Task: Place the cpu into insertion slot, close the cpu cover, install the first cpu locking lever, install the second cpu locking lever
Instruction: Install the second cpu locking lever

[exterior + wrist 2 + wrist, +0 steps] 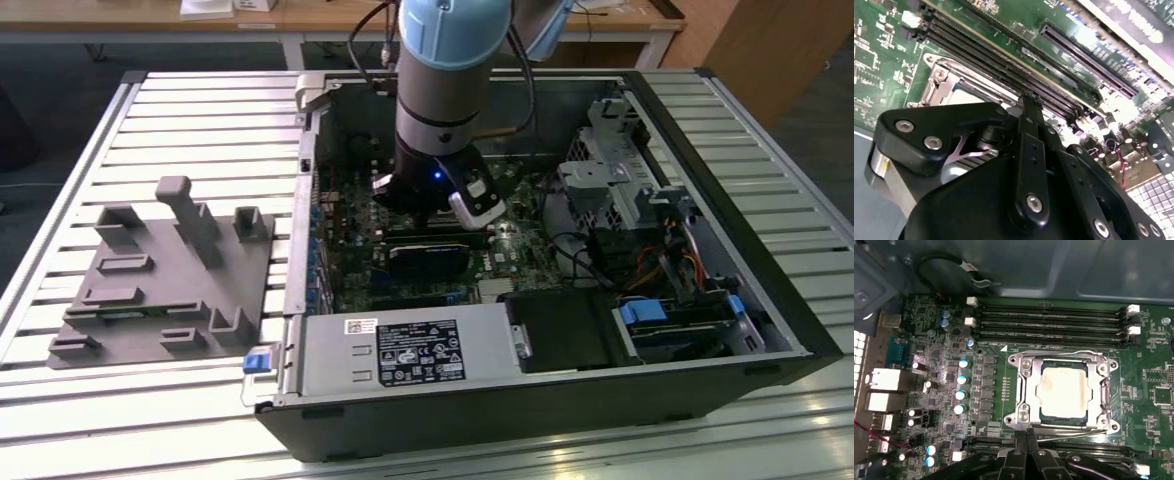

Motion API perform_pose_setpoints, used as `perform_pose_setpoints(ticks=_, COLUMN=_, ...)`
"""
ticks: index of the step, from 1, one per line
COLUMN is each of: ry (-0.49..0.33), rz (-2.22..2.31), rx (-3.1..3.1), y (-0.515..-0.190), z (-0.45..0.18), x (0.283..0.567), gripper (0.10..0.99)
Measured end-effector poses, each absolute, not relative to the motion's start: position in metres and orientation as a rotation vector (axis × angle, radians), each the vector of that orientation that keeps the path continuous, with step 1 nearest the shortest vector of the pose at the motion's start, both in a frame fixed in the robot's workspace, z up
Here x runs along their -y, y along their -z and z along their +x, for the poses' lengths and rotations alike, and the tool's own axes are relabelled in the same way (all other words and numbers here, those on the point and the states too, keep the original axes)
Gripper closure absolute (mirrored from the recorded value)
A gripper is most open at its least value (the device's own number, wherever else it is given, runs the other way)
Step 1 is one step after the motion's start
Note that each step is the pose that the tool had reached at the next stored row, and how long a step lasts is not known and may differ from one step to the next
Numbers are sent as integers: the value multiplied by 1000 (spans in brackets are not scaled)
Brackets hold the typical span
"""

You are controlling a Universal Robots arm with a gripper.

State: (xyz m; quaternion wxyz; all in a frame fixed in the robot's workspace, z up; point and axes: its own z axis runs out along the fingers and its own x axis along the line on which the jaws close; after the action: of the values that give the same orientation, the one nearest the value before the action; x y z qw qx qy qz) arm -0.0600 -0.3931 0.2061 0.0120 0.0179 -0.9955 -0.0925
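In the first wrist view the cpu (1064, 390), a pale grey-brown square, lies inside the insertion slot (1012, 360) on the green board. The silvery cpu cover (1026, 387) lies flat over it, and the chip shows through its window. One thin wire locking lever (1054, 353) runs along the socket's side by the memory slots. A second lever (1069, 428) runs along the opposite side. My gripper (1027, 432) is shut, fingertips together right at the end of that second lever. In the exterior view the gripper (434, 215) reaches down into the open case.
Long black memory slots (1049, 322) flank the socket on both sides. A black graphics card (427, 262) lies just in front of the gripper in the exterior view. The case walls (534, 400), power supply (400, 350) and drive cage (607, 170) hem the board. A grey fixture (160, 280) sits outside.
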Motion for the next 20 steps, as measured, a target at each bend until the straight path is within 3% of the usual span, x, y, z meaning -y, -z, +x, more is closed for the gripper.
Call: perform_pose_setpoints(ticks=20, ry=349, rz=57, rx=3102, y=-198, z=-69, x=397, gripper=980)
